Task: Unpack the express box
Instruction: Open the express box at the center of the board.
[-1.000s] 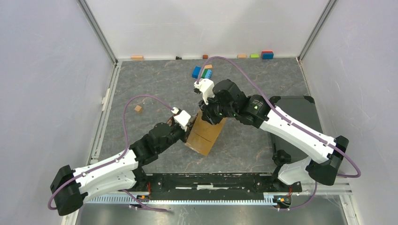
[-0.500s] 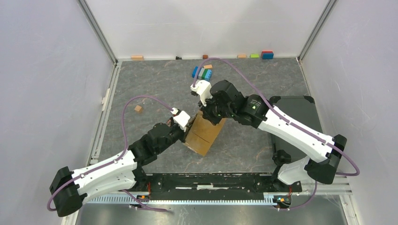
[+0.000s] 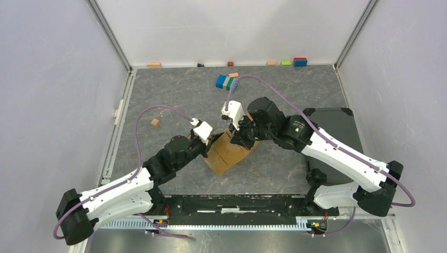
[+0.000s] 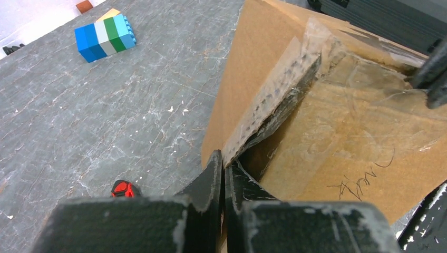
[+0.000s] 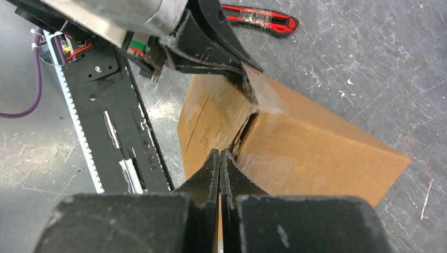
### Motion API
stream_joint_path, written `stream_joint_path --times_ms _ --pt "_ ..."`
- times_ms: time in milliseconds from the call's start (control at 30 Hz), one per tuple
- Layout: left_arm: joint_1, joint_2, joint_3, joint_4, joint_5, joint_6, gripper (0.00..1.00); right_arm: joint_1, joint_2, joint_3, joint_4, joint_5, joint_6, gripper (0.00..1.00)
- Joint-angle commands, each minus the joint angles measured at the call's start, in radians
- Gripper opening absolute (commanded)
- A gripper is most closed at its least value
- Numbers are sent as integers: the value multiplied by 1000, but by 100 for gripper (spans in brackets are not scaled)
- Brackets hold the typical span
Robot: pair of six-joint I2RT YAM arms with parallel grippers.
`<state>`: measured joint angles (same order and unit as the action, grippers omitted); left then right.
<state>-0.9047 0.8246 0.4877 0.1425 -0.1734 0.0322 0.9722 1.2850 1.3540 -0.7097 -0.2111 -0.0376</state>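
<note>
Grey marbled table [image 3: 174, 100] carried a flat black plastic tray [image 3: 337, 124] at its right side. Plain brown cardboard express box [image 3: 226, 153] sat mid-table between the two arms, askew to the table edges, with one taped flap edge lifted. Left gripper [image 4: 223, 161] was clamped on the corner of that flap. Right gripper [image 5: 219, 154] had its fingers pressed together at the flap seam; I could not tell whether cardboard lay between them. Blue, green and white toy block cluster [image 3: 225, 81] lay well beyond the box. Red-and-black utility knife [image 5: 261, 20] lay near the box.

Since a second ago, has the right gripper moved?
Yes. The right gripper has moved down the top view, away from the blue-green block cluster.
</note>
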Motion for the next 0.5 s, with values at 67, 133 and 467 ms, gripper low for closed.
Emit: stream_joint_path --times_ms 67,133,467 --pt "29 6 56 11 -24 -21 2 11 -40 -60 9 -127 -5 0" --pt "30 13 60 6 -18 -23 2 17 -58 -75 34 -147 -4 0" --pt "30 -28 43 33 107 30 2 19 -10 158 -35 203 98 77"
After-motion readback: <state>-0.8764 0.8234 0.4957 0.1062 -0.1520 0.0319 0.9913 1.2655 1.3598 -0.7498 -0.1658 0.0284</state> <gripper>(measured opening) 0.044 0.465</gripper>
